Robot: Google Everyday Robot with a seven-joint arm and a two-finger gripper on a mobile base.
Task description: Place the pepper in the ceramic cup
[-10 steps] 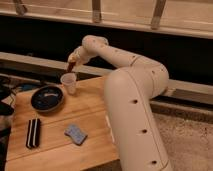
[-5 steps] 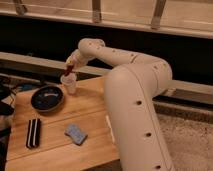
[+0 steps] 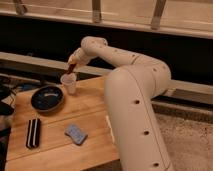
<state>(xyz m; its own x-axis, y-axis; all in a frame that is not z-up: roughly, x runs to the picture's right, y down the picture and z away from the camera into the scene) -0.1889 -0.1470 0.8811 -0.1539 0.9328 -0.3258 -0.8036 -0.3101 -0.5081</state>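
The white ceramic cup (image 3: 69, 83) stands upright on the wooden table (image 3: 95, 115), at its far edge, to the right of the dark plate. My gripper (image 3: 72, 67) hangs just above the cup's mouth, reaching in from the right on the white arm. A small dark red thing, the pepper (image 3: 71, 68), shows at the gripper's tip, right over the cup's rim.
A round dark blue-black plate (image 3: 47, 98) lies left of the cup. A black striped object (image 3: 33, 133) lies at the front left. A blue-grey sponge (image 3: 76, 134) lies in front. My arm's big white body (image 3: 135, 120) covers the table's right side.
The gripper has opened above the cup's mouth, with the dark red pepper at its tip. The cup has not moved.
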